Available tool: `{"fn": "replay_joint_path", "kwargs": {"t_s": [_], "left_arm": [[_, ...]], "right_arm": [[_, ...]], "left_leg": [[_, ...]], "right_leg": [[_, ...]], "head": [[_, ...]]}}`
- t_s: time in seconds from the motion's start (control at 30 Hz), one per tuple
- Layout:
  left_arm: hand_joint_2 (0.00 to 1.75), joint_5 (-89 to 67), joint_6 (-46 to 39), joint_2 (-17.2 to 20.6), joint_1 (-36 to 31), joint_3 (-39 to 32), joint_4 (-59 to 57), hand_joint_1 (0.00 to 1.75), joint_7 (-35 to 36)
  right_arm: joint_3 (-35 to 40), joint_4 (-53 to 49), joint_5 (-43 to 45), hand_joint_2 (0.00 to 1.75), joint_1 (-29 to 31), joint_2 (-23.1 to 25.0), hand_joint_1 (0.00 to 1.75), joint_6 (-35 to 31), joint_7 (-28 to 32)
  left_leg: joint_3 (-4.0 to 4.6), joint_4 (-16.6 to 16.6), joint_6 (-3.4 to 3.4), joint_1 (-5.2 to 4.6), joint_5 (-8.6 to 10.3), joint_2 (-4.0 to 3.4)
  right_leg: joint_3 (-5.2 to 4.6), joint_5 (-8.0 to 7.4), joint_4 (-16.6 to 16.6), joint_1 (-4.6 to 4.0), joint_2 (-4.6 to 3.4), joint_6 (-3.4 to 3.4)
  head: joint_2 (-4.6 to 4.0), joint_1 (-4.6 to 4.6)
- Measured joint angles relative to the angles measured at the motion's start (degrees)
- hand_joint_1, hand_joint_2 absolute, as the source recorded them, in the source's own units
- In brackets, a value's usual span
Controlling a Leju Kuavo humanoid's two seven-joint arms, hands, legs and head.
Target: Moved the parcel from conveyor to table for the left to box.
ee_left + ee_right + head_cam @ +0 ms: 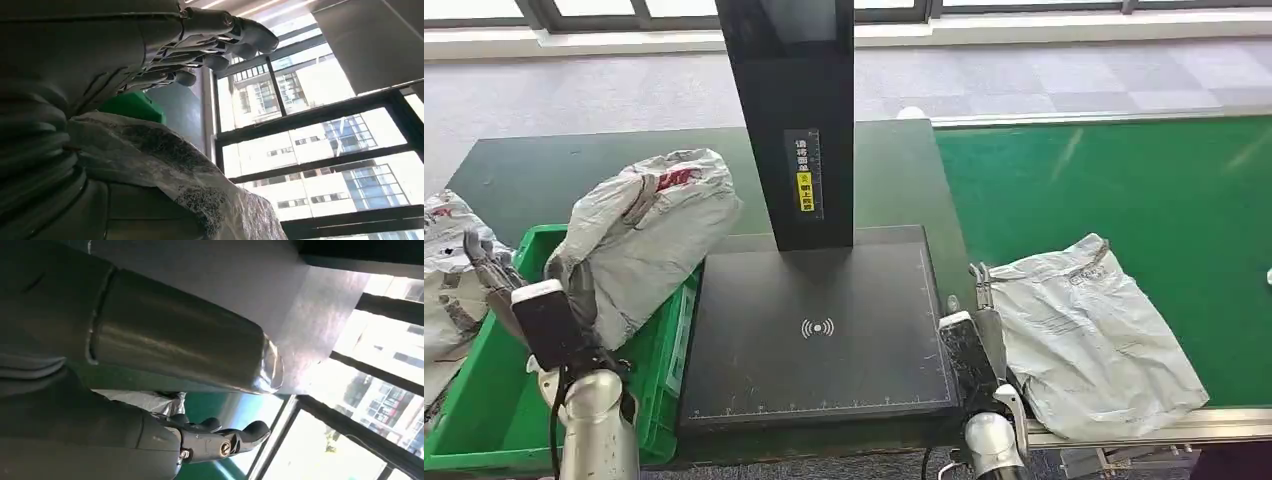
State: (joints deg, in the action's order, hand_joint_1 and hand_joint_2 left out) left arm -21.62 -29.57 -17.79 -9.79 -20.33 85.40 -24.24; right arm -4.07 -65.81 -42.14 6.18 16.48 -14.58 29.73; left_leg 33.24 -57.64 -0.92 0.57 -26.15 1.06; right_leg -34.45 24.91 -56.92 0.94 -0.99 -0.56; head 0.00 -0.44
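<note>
Head view: a dark scanner table [824, 330] stands between a green bin [484, 400] at 8 o'clock and a green conveyor [1124, 190] at 3 o'clock. The left hand [509, 285] is open, letting go of a grey parcel [649, 235] over the bin; a second parcel [1089, 335] lies on the conveyor, just beside the right hand [982, 310]. Left wrist view: fingers [220, 42] open above the crinkled parcel. Right wrist view: fingers [220, 437] seem apart, empty.

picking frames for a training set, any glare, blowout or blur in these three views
Head view: sharp and evenly lit, soft window reflections on the green conveyor and glossy black post. Left wrist view: bright windows blown out, the left hand and the parcel dim against them. Right wrist view: the thumb close and soft, glare on its tip, windows overexposed.
</note>
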Motion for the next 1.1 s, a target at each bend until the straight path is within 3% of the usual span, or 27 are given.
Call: {"fn": "replay_joint_path", "kwargs": {"t_s": [0.1, 0.2, 0.27, 0.3, 0.37, 1.0, 1.1], "left_arm": [[1.75, 0.94, -1.19, 0.26, -0.29, -0.42, 0.88, 0.0, -3.12], [1.75, -17.47, -9.3, 0.16, -0.38, -8.02, 9.87, 0.0, -10.71], [1.75, -32.24, -10.36, -0.22, 0.43, -11.94, 15.11, 0.0, -2.95], [1.75, -38.1, -10.38, -0.17, 0.95, -11.55, 17.67, 0.0, 4.14], [1.75, -43.06, -10.51, -0.09, 1.14, -10.62, 21.4, 0.0, 11.74], [1.75, -40.73, -10.53, 0.44, 1.83, -11.89, 29.22, 0.0, 9.11], [1.75, -50.21, -10.49, 0.09, 2.59, -10.53, 26.33, 0.0, 17.78]], "right_arm": [[0.0, 0.0, -0.2, 0.0, 0.0, 0.0, 0.0, 0.09, -0.09], [0.0, 0.04, -1.14, 0.0, 0.03, 0.0, 0.0, -0.22, -0.48], [0.0, 0.57, -1.12, 0.0, 0.11, 0.0, 0.0, -1.16, -0.57], [0.0, 0.93, -0.97, 0.0, 0.15, 0.0, 0.0, -1.31, -0.55], [0.0, 1.6, -0.5, 0.0, 0.27, 0.0, 0.0, -1.33, -0.31], [0.0, 3.56, 0.17, 0.0, 0.61, 0.0, 0.0, -1.05, 0.09], [0.0, 3.52, 0.09, 0.0, 0.57, 0.07, 0.0, -1.36, 0.15]], "left_leg": [[0.15, 0.02, 0.0, 0.06, 0.0, 0.06], [0.03, 0.01, -0.03, 0.1, -0.01, -0.2], [0.0, 0.01, -0.03, 0.05, -0.02, -0.13], [0.08, 0.01, -0.04, 0.05, -0.03, -0.02], [0.15, 0.02, -0.04, 0.1, -0.02, 0.12], [0.07, 0.02, -0.05, 0.11, 0.01, 0.13], [0.02, 0.01, -0.05, 0.07, 0.01, 0.09]], "right_leg": [[0.05, 0.0, -0.09, -0.03, 0.04, 0.0], [-0.12, -0.04, -0.03, -0.07, -0.2, 0.07], [-0.11, 0.05, -0.03, -0.06, -0.17, 0.07], [-0.11, 0.06, -0.03, -0.11, -0.05, 0.07], [-0.04, 0.06, -0.03, -0.14, 0.12, 0.08], [-0.02, 0.07, -0.04, -0.11, 0.14, 0.11], [-0.09, 0.07, 0.02, -0.1, 0.12, 0.11]], "head": [[0.0, 0.0], [0.0, 0.0], [0.0, 0.02], [0.0, 0.02], [0.0, 0.02], [0.0, 0.0], [0.0, 0.02]]}}
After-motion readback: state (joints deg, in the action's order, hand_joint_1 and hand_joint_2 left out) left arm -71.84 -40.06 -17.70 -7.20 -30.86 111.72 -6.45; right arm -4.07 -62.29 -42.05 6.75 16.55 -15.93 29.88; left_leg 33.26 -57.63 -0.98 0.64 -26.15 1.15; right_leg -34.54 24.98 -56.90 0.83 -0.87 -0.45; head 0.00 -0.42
